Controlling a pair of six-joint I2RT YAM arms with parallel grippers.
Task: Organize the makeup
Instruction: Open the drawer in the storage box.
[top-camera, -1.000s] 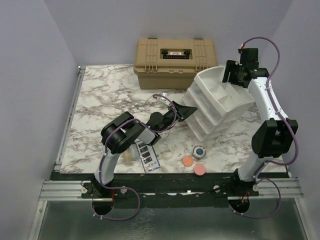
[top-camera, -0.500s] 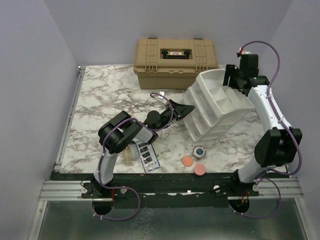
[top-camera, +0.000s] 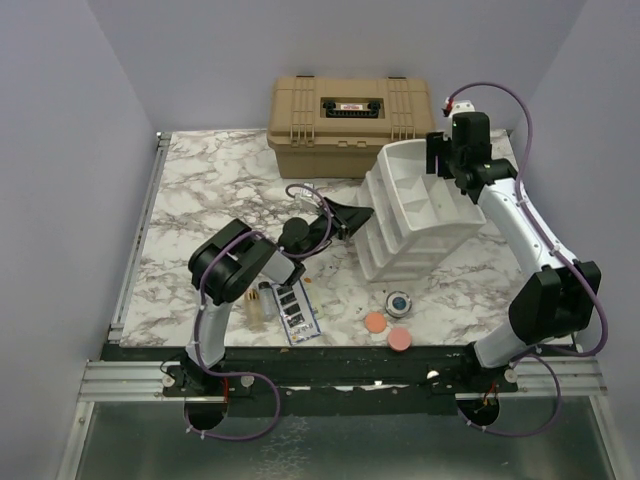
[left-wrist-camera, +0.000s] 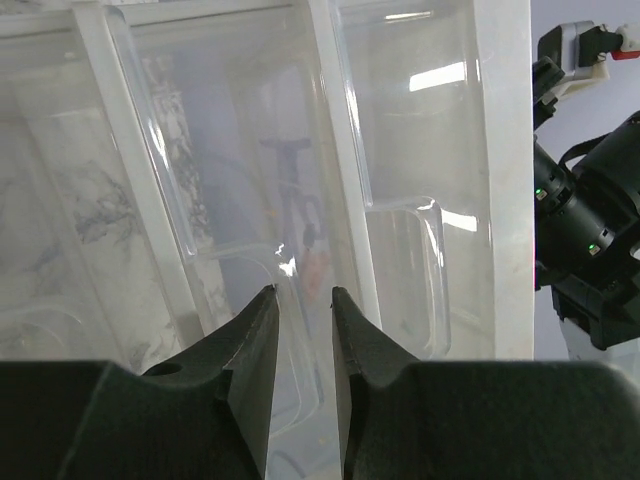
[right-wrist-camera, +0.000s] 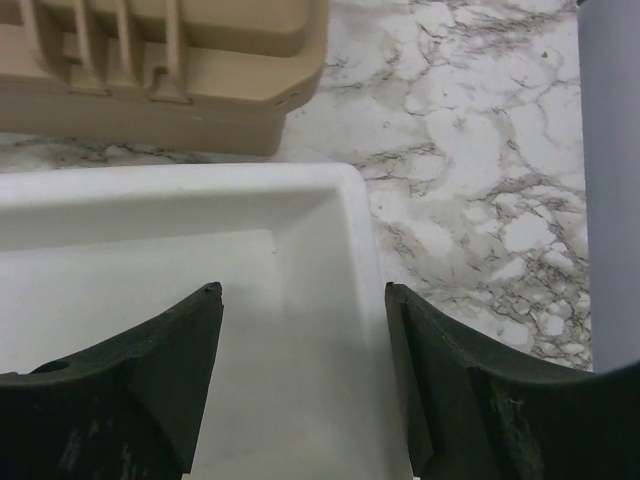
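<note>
Bearing an unreadable label (top-camera: 347, 104), tan case (top-camera: 300, 130)

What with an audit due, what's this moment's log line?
left gripper: shut on organizer | right gripper: open astride organizer rim

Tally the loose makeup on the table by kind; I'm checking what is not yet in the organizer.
Round discs: 2, orange and pink
Small round dark jar: 1
Flat dark palette: 1
Small bottles or tubes: 2, clear and yellowish
Total: 6
</note>
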